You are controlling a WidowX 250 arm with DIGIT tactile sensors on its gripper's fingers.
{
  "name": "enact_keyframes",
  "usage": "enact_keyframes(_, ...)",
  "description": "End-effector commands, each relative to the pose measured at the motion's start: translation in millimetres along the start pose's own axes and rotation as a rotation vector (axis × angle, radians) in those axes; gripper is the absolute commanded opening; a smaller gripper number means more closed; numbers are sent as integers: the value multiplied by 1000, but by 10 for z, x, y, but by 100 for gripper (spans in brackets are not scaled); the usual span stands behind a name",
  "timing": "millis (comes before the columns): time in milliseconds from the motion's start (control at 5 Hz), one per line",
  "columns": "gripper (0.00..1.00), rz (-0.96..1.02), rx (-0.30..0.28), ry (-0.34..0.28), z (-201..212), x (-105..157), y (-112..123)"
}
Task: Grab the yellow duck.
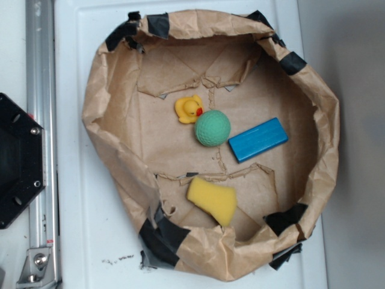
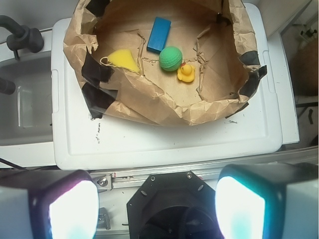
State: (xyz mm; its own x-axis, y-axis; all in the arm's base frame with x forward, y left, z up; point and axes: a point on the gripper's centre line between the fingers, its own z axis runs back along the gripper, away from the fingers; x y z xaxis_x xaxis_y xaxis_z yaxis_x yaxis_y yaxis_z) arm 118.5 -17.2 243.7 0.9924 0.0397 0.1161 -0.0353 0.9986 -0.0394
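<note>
Yellow duck (image 1: 189,109) sits inside brown paper basin (image 1: 108,78), upper-centre of exterior frame, beak side touching green ball (image 1: 212,127) at its lower right. In wrist view, duck (image 2: 186,72) shows just right of centre in upper part of frame, tucked under ball (image 2: 170,58) at ball's lower right. Blue block (image 1: 258,139) lies right of ball, close but apparently apart; yellow sponge (image 1: 212,200) lies lower in basin, well apart from duck, not the target. Basin rests on white lid (image 1: 78,229). Gripper (image 2: 157,206) seen only in wrist view: two pale finger pads (image 2: 72,209) at bottom corners of frame, set wide apart, nothing between them, so jaws wide & empty. Step in hand, by judgement: approach not yet begun; arm sits back over its black base at bottom of wrist frame, well short of basin, duck far up-frame & slightly right of jaw midline. Next move likely calls for: travel fwd over near paper wall w/o snagging it, small shift right, descent w/ jaws straddling duck on axis that keeps ball out of the gap. Risk, as guess: ball touching duck may get nudged or pinched along w/ it; rounded rubber body may slip if grip lands high.
</note>
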Motion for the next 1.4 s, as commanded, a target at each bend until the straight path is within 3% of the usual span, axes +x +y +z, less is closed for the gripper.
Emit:
enact_keyframes(0, 100, 0, 0, 0, 0, 0, 0)
enact_keyframes(400, 100, -252, 20, -79, -755, 941, 161)
enact_keyframes(600, 100, -358, 67, -73, -1138, 1080, 222)
enact_keyframes(800, 100, -350, 77, -58, -1328, 1141, 452)
enact_keyframes(1200, 100, -350, 77, -58, -1328, 1141, 452)
